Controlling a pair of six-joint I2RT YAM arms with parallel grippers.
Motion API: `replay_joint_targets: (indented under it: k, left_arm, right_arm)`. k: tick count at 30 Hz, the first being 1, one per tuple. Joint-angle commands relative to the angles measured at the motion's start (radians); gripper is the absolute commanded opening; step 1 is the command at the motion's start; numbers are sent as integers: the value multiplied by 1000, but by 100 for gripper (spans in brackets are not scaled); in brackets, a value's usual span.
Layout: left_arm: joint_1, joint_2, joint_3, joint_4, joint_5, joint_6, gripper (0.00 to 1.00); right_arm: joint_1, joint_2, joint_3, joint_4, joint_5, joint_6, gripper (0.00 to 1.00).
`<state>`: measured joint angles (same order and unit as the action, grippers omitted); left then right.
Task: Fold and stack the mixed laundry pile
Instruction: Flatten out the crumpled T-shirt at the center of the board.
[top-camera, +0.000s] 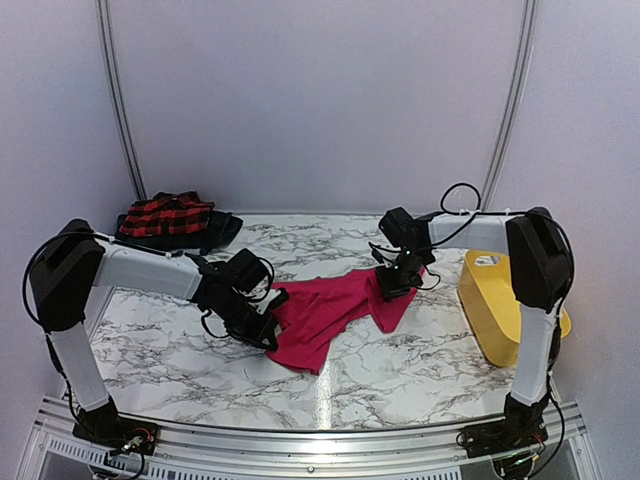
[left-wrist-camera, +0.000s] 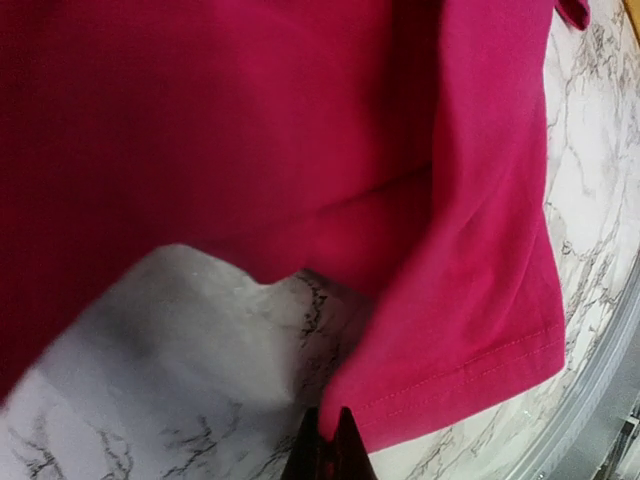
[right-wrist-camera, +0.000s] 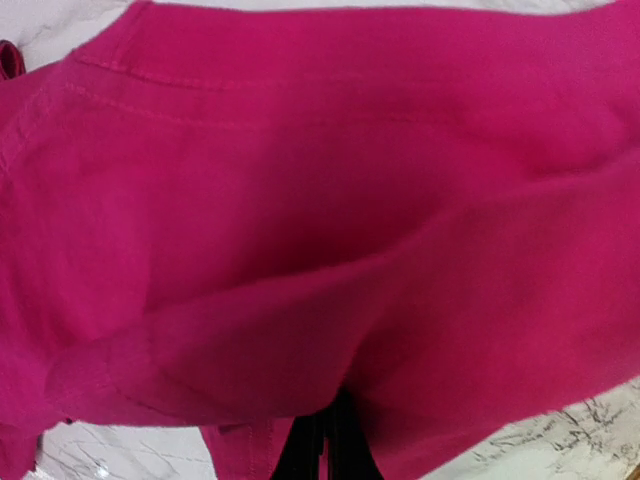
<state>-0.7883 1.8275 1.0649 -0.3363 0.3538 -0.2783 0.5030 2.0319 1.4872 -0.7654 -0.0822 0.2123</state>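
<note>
The magenta-pink garment lies spread in the middle of the marble table. My left gripper is shut on its left hemmed corner, low at the table. My right gripper is shut on the garment's right part, which fills the right wrist view. The red-and-black checked garment lies on the dark green-black plaid one at the back left, away from both grippers.
A yellow plastic tub stands at the right edge of the table, next to the right arm. White marble table surface shows in front of the garment. A metal rail runs along the near edge.
</note>
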Motion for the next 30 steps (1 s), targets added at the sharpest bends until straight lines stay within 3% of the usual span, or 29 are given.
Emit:
replay_joint_targets:
  k: [1, 5, 11, 13, 17, 18, 23, 30]
  left_arm:
    - [129, -143, 43, 6, -39, -24, 0]
    - [216, -234, 139, -24, -103, 7, 0]
    - [222, -241, 350, -128, -222, 134, 0]
    - [222, -259, 378, -140, -170, 199, 0]
    - [182, -304, 396, -159, -26, 364, 0]
    - [157, -314, 394, -163, -15, 412, 0]
    - [77, -323, 400, -164, 100, 501, 0]
    - [52, -329, 410, -164, 198, 546, 0]
  right_arm:
    - [-89, -169, -72, -38, 34, -5, 0]
    - [-149, -308, -166, -49, -34, -53, 0]
    - [-151, -460, -329, -137, -166, -131, 0]
    - [-153, -510, -358, -182, -204, -167, 19]
    - [-152, -658, -319, -91, -279, -196, 75]
    - [-152, -685, -297, -36, -307, -195, 80]
    - [-56, -654, -169, 227, -446, -206, 85]
    - [172, -401, 39, 304, -554, -301, 87]
